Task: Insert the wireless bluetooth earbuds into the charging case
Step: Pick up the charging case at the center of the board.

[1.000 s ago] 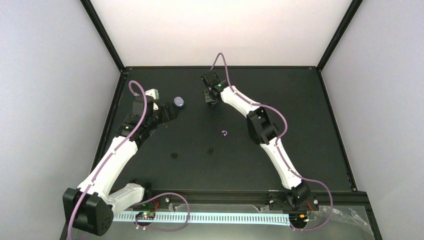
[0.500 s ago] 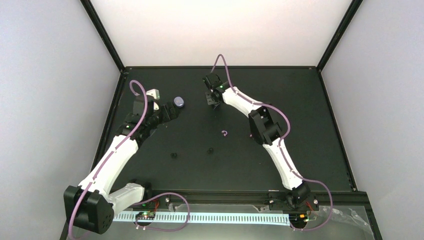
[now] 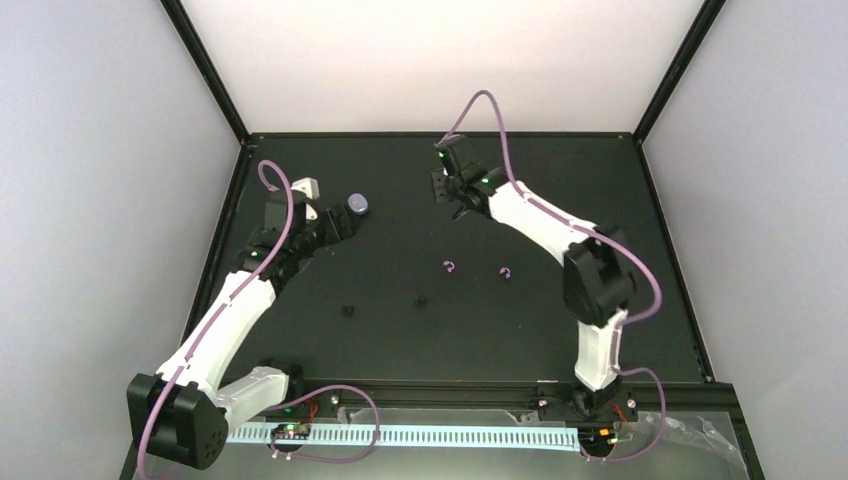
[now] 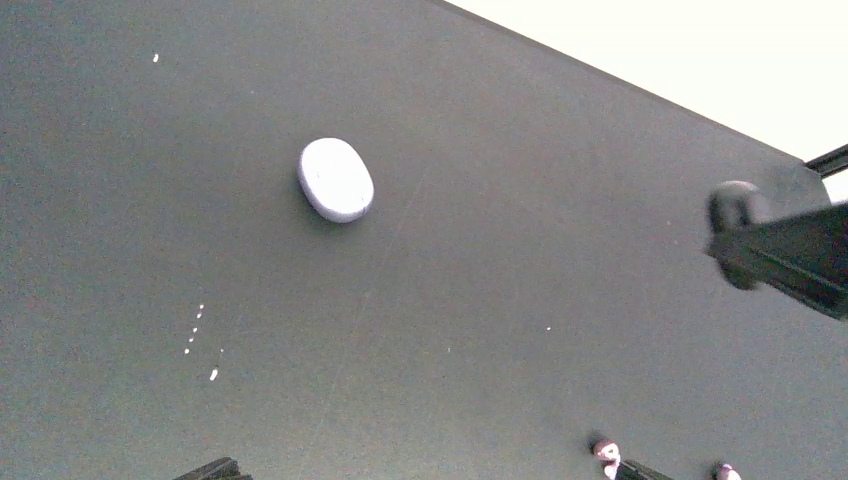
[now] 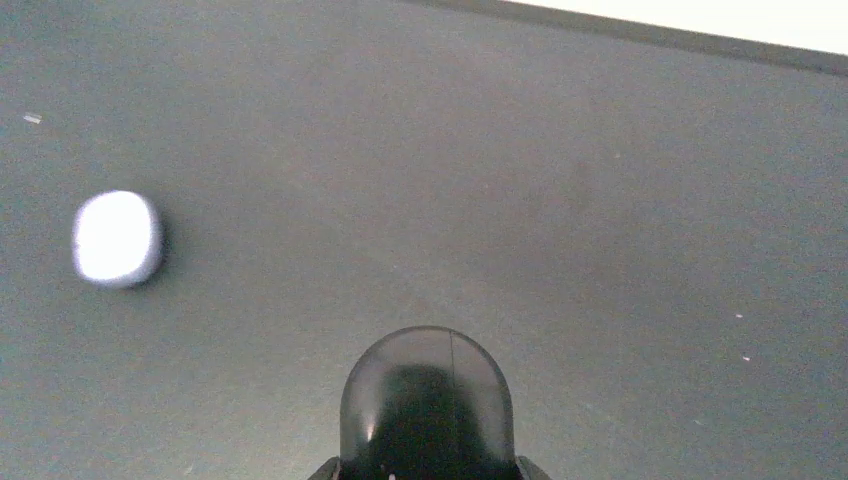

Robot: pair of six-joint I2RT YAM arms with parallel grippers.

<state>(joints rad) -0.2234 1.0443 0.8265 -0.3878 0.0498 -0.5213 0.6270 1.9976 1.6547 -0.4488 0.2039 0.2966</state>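
**Hovering by the case, four buds loose on the table**

Charging case (image 3: 357, 205) lies flat at the far left of the table (image 3: 640, 300), smooth face up. In the left wrist view it is a pale oval (image 4: 336, 179) on bare black surface.

Left gripper (image 3: 346, 222) is just beside the case, on its near side. Only its finger edges show at the bottom of the wrist view, spread wide with nothing between them.

Right gripper (image 3: 452, 195) is far centre, well right of the case. Can't tell if its jaws are closed: the wrist view shows only a dark dome (image 5: 427, 400) at bottom centre, with the case blurred to the left (image 5: 117, 238).

Left earbud (image 3: 348, 310) and right earbud (image 3: 421, 300) sit mid-table, apart from each other and well clear of the case and both grippers.

First purple earbud (image 3: 450, 266) and second purple earbud (image 3: 506, 272) lie right of the black buds.
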